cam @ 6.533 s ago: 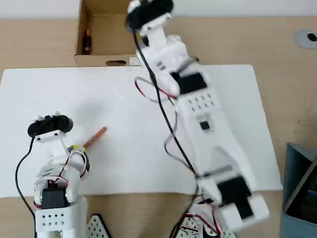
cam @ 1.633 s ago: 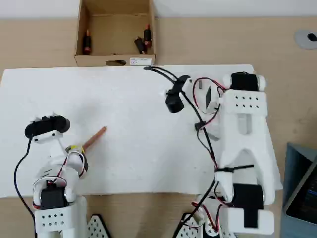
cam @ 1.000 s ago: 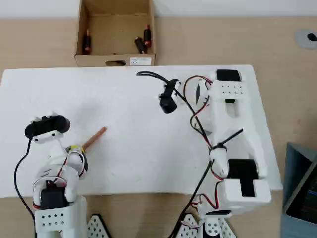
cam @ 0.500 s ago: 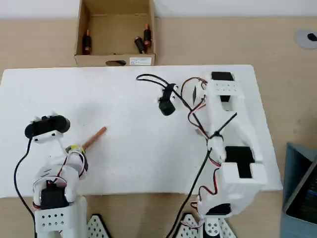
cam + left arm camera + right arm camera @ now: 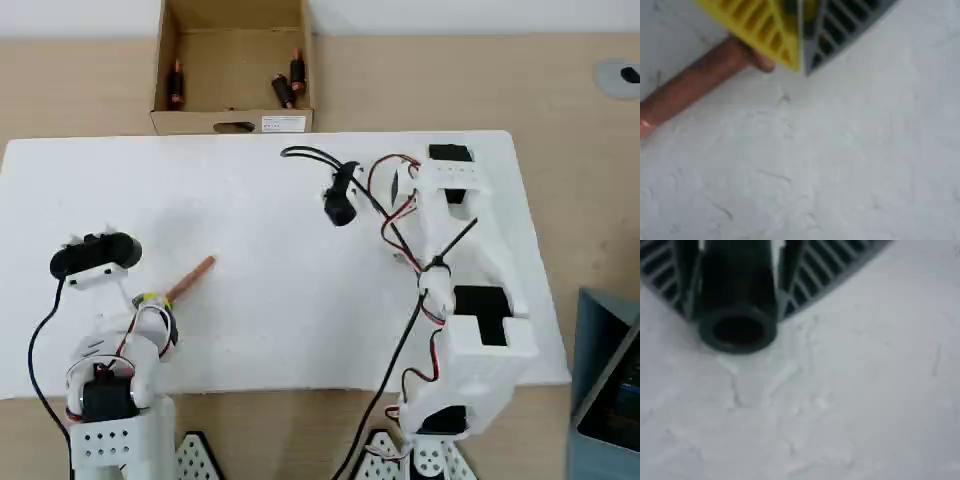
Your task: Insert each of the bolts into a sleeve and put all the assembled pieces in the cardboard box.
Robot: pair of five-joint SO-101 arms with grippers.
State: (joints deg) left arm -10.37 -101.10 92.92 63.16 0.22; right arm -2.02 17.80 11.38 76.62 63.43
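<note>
The right pincer (image 5: 737,287) is clamping a black sleeve (image 5: 737,330), mouth outward, just above the white mat (image 5: 300,300). The left pincer (image 5: 801,67) is closed and empty beside the bolt (image 5: 695,92), which is lying on the mat well apart from the sleeve. Insertion is seemingly pending, likely calling for lining the mouth up with the bolt's free end.

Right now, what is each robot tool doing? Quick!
Left tool: closed, empty, beside the copper bolt.
Right tool: closed, holding the black sleeve.

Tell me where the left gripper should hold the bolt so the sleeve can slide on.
Hold the bolt at the end nearest its arm, across the shaft. It is a slim rod, so that leaves the long far end bare for the sleeve.
</note>
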